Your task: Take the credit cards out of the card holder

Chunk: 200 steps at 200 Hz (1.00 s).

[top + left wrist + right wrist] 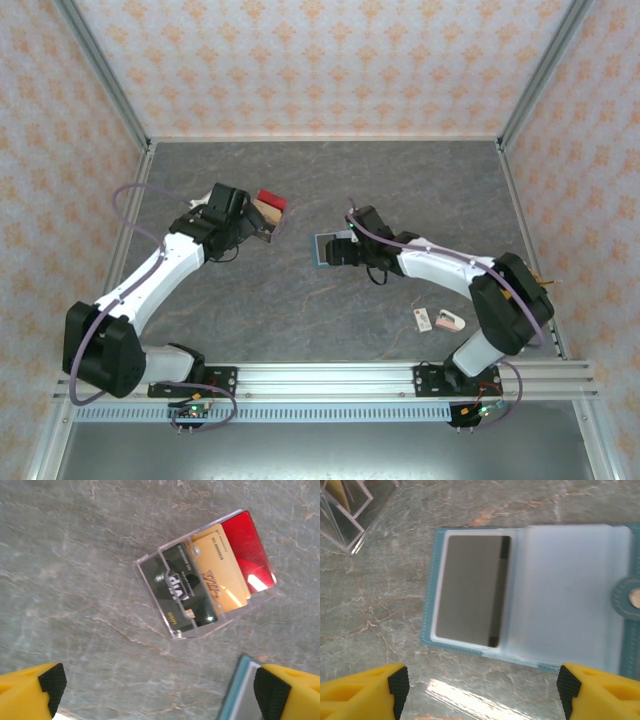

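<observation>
Both the left claw (160, 687) and right claw (483, 687) gape empty; under the right, the soft wallet (560, 590) lies open on the table (375, 605), its thin, slick, stiff card (467, 590) probably best pinched by an edge.

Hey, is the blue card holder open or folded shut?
Open: the card holder lies spread flat, pale inside facing up, a grey card in one sleeve.
</observation>
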Each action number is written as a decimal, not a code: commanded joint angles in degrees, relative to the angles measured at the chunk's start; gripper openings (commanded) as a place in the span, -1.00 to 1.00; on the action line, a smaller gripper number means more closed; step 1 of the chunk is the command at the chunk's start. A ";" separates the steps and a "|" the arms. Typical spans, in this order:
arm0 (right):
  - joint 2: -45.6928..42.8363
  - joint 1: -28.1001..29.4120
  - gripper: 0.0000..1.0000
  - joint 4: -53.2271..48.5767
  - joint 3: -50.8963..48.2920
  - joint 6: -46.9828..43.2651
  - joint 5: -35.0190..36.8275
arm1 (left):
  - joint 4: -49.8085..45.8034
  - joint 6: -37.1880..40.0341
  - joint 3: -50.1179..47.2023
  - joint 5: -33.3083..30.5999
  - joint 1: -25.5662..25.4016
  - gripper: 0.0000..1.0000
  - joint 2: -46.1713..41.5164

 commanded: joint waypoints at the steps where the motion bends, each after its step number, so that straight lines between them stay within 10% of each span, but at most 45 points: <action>1: 3.35 2.08 0.57 -6.21 5.39 -1.04 6.76 | 2.84 4.97 -2.55 -4.05 0.45 1.00 -2.77; 200: 23.26 3.06 0.46 -25.17 25.06 3.63 13.12 | 10.22 14.53 -7.79 8.86 -2.97 1.00 -1.64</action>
